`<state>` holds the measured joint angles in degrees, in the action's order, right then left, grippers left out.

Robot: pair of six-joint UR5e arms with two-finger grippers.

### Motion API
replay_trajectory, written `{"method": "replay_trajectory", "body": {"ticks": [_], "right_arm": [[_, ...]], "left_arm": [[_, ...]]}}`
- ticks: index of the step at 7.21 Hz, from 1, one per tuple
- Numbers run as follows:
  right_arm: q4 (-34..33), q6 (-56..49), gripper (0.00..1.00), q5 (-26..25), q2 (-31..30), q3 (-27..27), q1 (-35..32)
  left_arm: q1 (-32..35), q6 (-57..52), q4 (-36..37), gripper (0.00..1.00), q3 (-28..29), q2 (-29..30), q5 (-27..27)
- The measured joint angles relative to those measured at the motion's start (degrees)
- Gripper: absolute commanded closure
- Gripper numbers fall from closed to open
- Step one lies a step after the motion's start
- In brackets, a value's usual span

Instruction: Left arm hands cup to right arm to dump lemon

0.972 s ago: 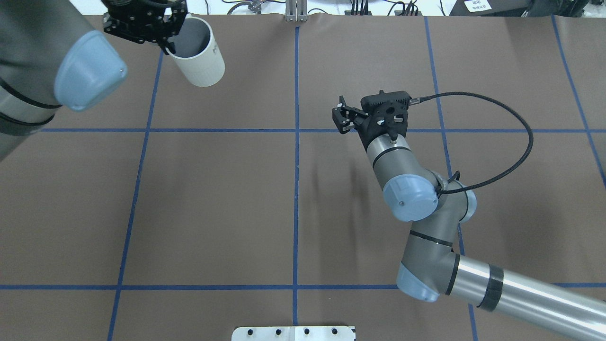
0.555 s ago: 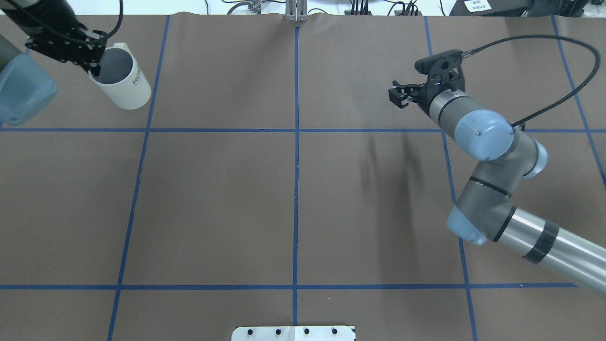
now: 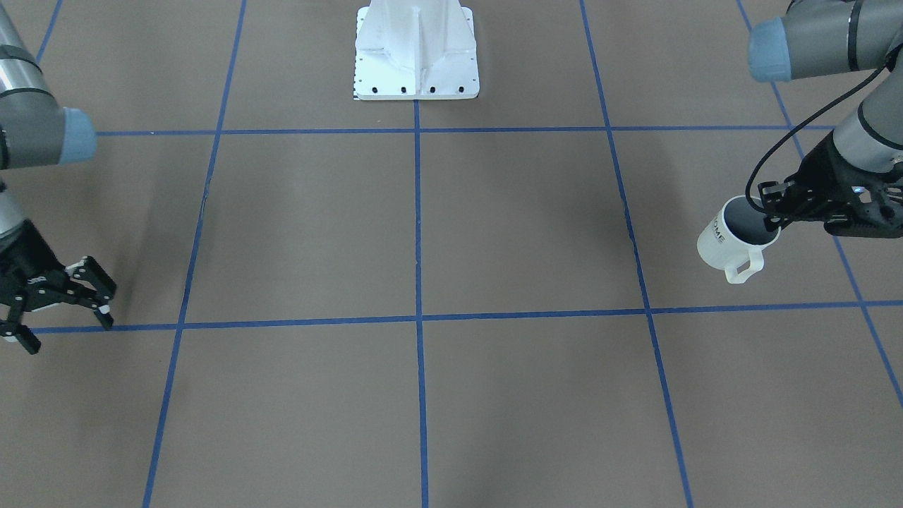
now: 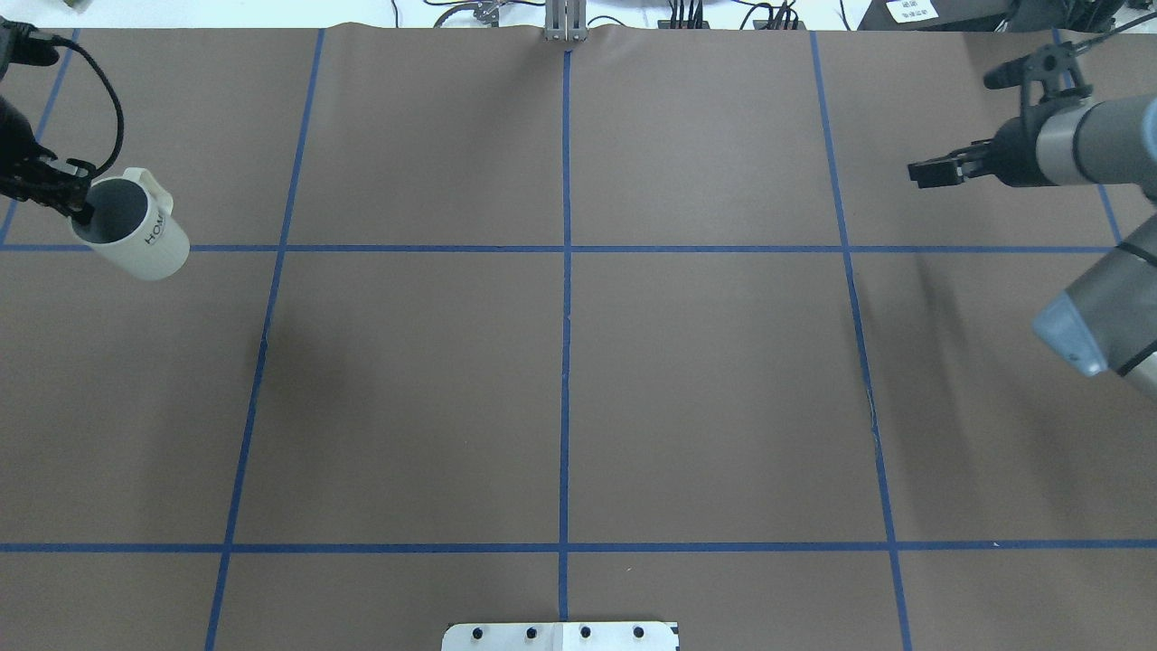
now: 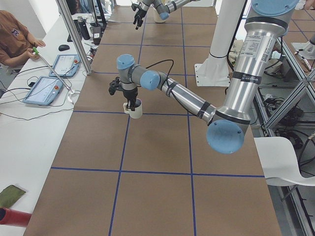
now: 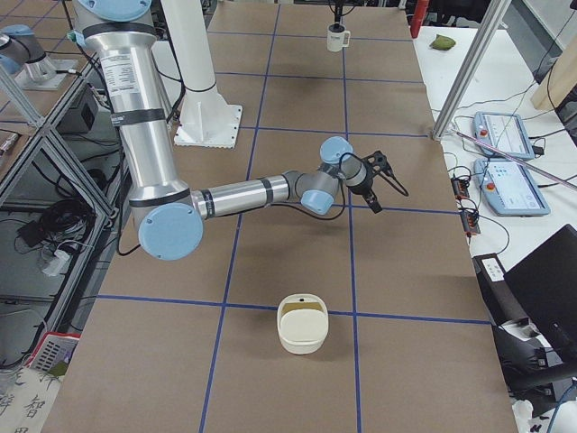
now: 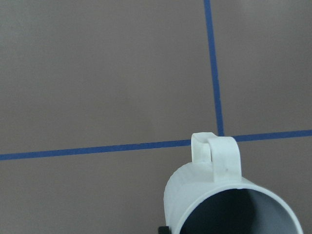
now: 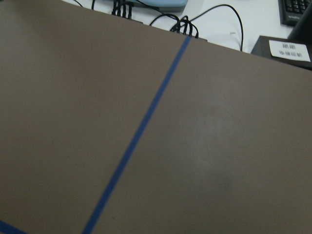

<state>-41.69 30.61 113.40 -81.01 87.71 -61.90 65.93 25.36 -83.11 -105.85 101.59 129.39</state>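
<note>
1. 1 cup, white with a grey inside and the dark lettering "HOME", hangs upright with its mouth up at the robot's left end of the worktop. Its loop handle points away from the robot. It appears to be held clear of the surface.
2. The left pincer is clenched on the cup's rim, with 1 finger inside the mouth and 1 outside, about a quarter turn round from the handle. It is carried by the left arm.
3. The right pincer is released, its 2 fingers spread wide with nothing between them. It hangs at the opposite end of the worktop on the right arm, well apart from the cup.
4. That makes 2 arms and 2 pincers, with only 1 pincer grasping anything.
5. 1 cream bowl sits on the worktop on a blue tape line, well apart from both pincers.
6. On the white side bench, 2 tablets lie side by side near 1 person.
</note>
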Motion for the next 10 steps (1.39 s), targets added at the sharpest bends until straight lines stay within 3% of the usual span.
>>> {"method": "replay_trajectory", "body": {"ticks": [3, 5, 10], "right_arm": [[-1.5, -10.8, 0.00, 15.5, -7.1, 0.4, -9.9], [-1.5, -11.5, 0.00, 19.0, -9.6, 0.8, -11.6], [-2.0, -12.1, 0.00, 23.6, -12.1, 1.1, -13.4]], "left_arm": [[0.0, -1.1, -6.4, 1.00, 1.0, -8.7, 3.2], [-0.2, -0.2, -8.4, 1.00, 1.9, -10.0, 3.3], [-0.9, 6.2, -22.0, 1.00, 5.1, -13.5, 2.6]]}}
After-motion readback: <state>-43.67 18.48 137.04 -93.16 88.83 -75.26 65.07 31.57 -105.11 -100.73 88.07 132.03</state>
